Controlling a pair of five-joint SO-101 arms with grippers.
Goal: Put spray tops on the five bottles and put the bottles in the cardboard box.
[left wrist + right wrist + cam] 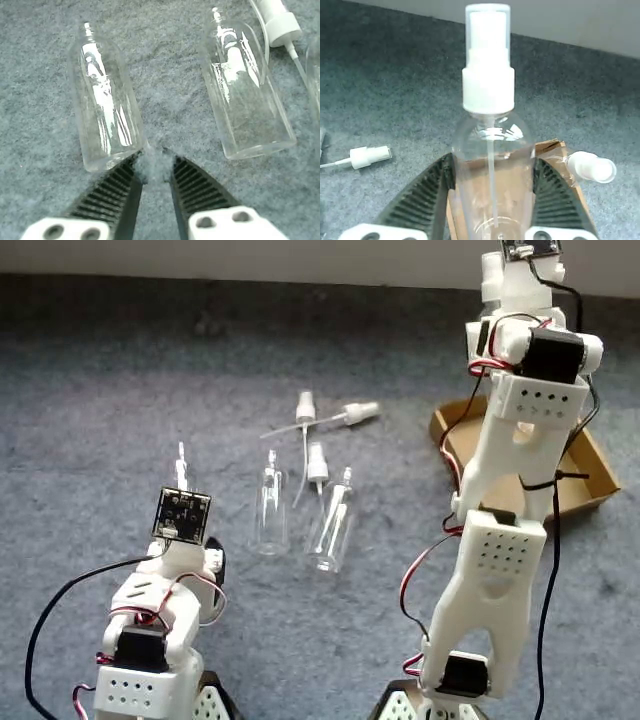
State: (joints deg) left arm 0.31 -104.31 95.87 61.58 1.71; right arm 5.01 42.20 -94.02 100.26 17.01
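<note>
your right gripper [492, 172] is clamped on the body of a clear bottle [492, 145] with its spray top [488, 75] on, held above the cardboard box [555, 150]. it looks light, hard and slick, so grip mid-body, never the cap. your left gripper [155, 155] stands shut on nothing, tips at the base of an uncapped bottle [107, 100] lying on the carpet [40, 75] — a second bottle [245, 95] lies beside it. in the high view an arm covers much of the box; its contents are hard to tell.
</note>
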